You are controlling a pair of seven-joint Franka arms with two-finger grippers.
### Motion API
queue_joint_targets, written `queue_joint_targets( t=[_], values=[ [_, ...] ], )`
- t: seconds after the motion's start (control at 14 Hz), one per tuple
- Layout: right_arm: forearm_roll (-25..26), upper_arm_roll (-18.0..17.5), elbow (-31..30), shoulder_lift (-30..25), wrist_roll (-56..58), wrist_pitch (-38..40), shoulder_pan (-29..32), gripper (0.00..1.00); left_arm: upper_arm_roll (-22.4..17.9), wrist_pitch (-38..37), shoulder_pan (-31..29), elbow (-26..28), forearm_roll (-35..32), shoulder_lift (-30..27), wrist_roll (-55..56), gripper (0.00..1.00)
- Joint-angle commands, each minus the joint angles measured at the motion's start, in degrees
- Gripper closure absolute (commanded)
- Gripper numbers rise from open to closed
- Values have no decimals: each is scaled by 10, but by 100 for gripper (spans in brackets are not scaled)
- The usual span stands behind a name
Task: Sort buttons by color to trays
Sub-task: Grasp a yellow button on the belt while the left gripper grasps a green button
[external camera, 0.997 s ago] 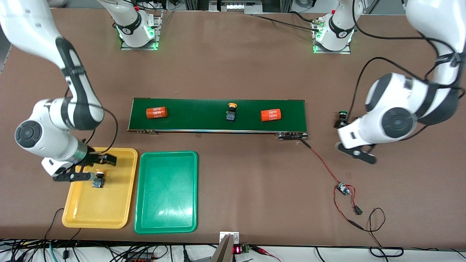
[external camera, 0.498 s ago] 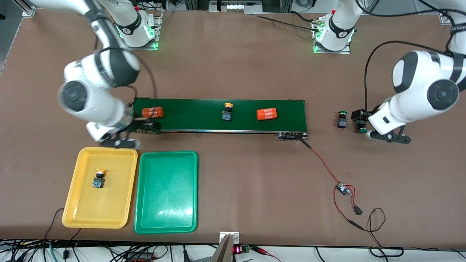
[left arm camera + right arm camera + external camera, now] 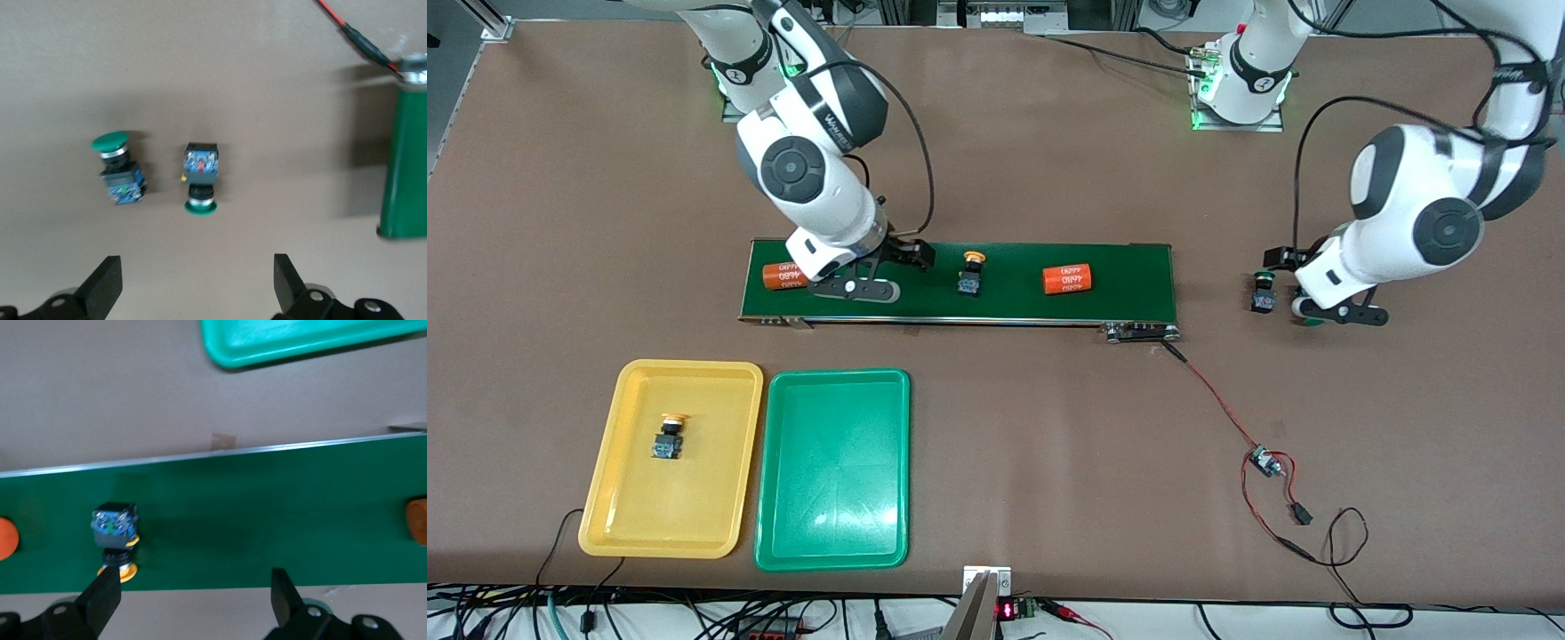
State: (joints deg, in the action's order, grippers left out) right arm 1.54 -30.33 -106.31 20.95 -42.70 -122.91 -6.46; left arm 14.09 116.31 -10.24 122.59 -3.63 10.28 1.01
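A yellow-capped button (image 3: 971, 271) (image 3: 115, 533) lies on the belt. My right gripper (image 3: 889, 271) (image 3: 193, 600) hangs open over the belt beside it, holding nothing. Another yellow-capped button (image 3: 668, 437) lies in the yellow tray (image 3: 631, 524). The green tray (image 3: 834, 533) (image 3: 300, 340) beside it holds nothing. Two green-capped buttons (image 3: 119, 170) (image 3: 200, 180) lie on the bare table past the belt's end toward the left arm. My left gripper (image 3: 1312, 286) (image 3: 197, 290) hovers open over them. In the front view one green button (image 3: 1263, 292) shows fully; the other is mostly hidden under the gripper.
The dark-green conveyor belt (image 3: 1138, 267) (image 3: 267, 507) carries two orange numbered cylinders (image 3: 785, 276) (image 3: 1068, 278). A red-and-black wire with a small circuit board (image 3: 1263, 460) runs from the belt's end across the table, nearer the front camera.
My right arm has swung from the yellow tray up to the belt beside the yellow button. The belt's items have drifted toward the right arm's end. My left gripper shifted back and forth over the green buttons.
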Motion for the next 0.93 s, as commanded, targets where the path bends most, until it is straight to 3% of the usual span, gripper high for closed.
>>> queue_joint_targets(
  t=[0.0, 0.5, 0.85],
  values=[
    [25, 0, -12, 14, -55, -32, -35, 0, 6, 89, 4, 56, 11, -2, 24, 0],
    [89, 0, -17, 57, -157, -66, -54, 0, 1, 258, -2, 84, -9, 84, 9, 0],
    [99, 0, -18, 72, -172, -84, -58, 0, -4, 268, -2, 83, -52, 103, 7, 0]
  ],
)
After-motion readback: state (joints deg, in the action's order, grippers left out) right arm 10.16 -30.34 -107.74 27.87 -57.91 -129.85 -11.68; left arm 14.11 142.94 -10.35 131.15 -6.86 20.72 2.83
